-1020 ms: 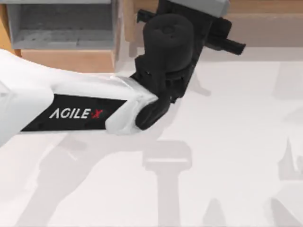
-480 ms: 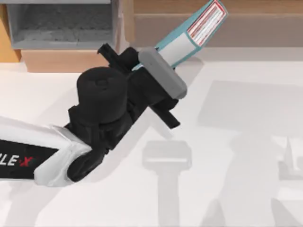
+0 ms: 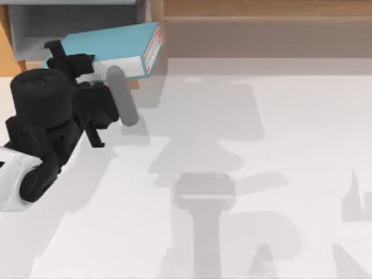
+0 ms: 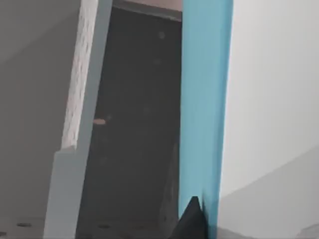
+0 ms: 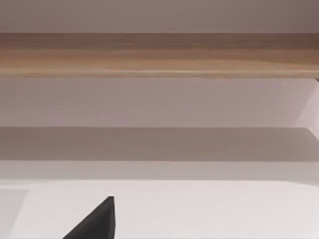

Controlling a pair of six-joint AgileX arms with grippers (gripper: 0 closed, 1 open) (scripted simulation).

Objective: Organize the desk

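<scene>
At the top view's far left, the left arm reaches toward the back corner, and its left gripper [image 3: 107, 72] holds a teal book [image 3: 110, 49] over the front edge of the grey-lined drawer box [image 3: 29, 29]. The fingers are closed on the book: in the left wrist view one dark finger [image 4: 192, 221] presses against the teal cover [image 4: 204, 99], with the pale wall edge and the dark inside of the drawer box beyond it. The book lies roughly flat, its spine toward the right, partly above the drawer opening and partly above the box's light-wood front.

Further right, the light-wood raised shelf [image 3: 261, 9] runs along the back, and the plain white worktop [image 3: 261, 145] in front of it carries shadows. The right wrist view looks across the worktop at the shelf's wooden edge [image 5: 159, 55]; the right gripper's fingertip [image 5: 97, 221] shows at the frame's edge, but whether those fingers are open or closed cannot be told.

As a judgement, the task is well along: the book is being carried to the drawer box but is not yet set down or released, so placing it inside remains.

The spine carries a white panel with red stripes [image 3: 152, 49]; no writing on it can be read.
</scene>
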